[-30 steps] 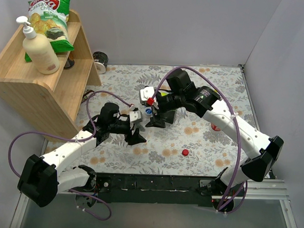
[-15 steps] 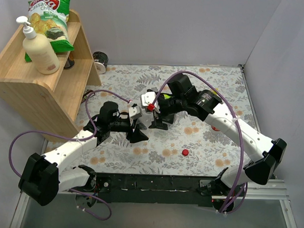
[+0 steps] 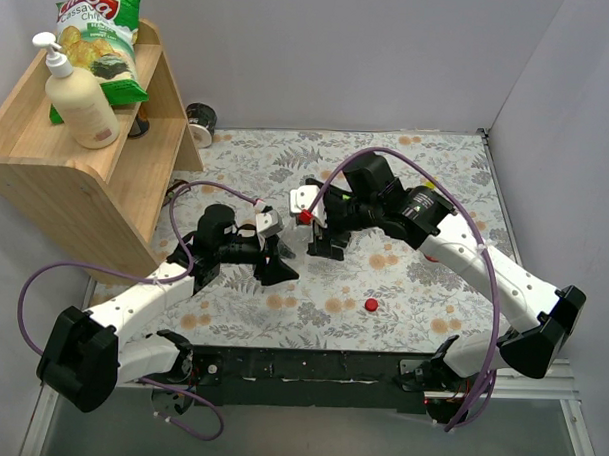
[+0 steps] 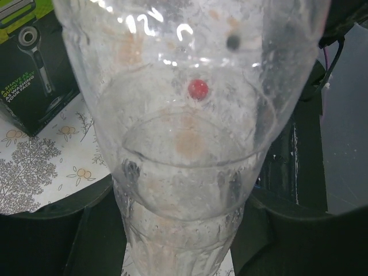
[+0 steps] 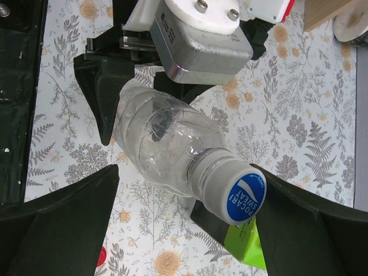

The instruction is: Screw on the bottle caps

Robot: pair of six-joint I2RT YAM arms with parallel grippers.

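Above the tabletop (image 3: pixel 412 292), left claw (image 4: pixel 172 230) clamps the bottle (image 5: pixel 164 141), right claw (image 5: pixel 192 172) gapes round its blue cap (image 5: pixel 244 198): crooked twisting risks cross-threading.

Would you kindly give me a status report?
Left gripper shut on clear bottle. Right gripper open, straddling its blue cap. Loose red cap on table.

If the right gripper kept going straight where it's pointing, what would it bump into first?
Probably the blue cap on the clear bottle that the left gripper holds. The right gripper is open, with a finger on either side of it.
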